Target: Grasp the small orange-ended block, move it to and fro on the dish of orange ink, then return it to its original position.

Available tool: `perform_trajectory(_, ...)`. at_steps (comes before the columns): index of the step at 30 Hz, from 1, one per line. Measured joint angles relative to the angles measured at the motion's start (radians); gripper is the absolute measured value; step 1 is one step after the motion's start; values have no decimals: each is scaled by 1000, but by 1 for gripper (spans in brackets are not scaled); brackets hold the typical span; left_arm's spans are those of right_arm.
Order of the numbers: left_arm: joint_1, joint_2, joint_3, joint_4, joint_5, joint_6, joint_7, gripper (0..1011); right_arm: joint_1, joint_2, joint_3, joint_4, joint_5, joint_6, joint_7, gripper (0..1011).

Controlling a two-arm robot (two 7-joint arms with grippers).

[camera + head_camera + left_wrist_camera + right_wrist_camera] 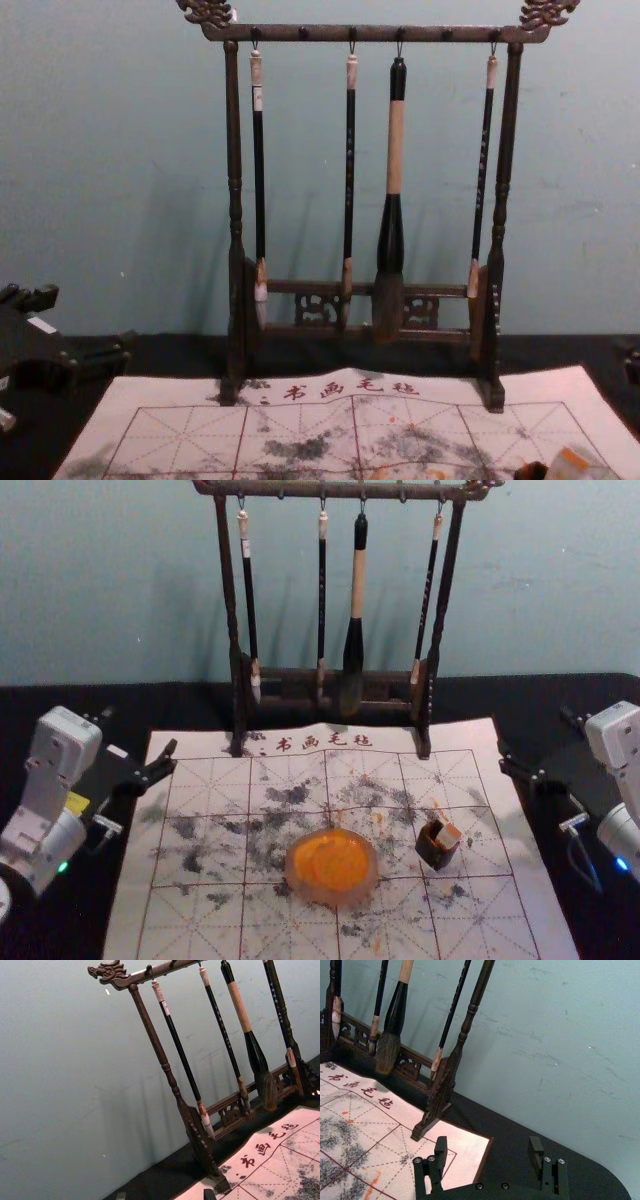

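Observation:
In the head view my left gripper is open beyond the mat's left edge, and my right gripper is open beyond its right edge. Both are well apart from the block. The small pale block with an orange end leans in a dark square holder, right of the round dish of orange ink. The chest view has the block at its lower right. Nothing is between the fingertips of the left gripper or right gripper in their wrist views.
A dark wooden rack with several hanging brushes, one of them thick, stands at the mat's far edge. The white gridded mat is stained with ink. Black table surface lies on both sides of the mat.

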Motion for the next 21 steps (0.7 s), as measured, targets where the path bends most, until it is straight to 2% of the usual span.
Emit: perform_trajectory(21, 0, 0, 0, 0, 0, 0, 0, 1001, 1, 1, -1, 0, 1, -2, -1, 1000)
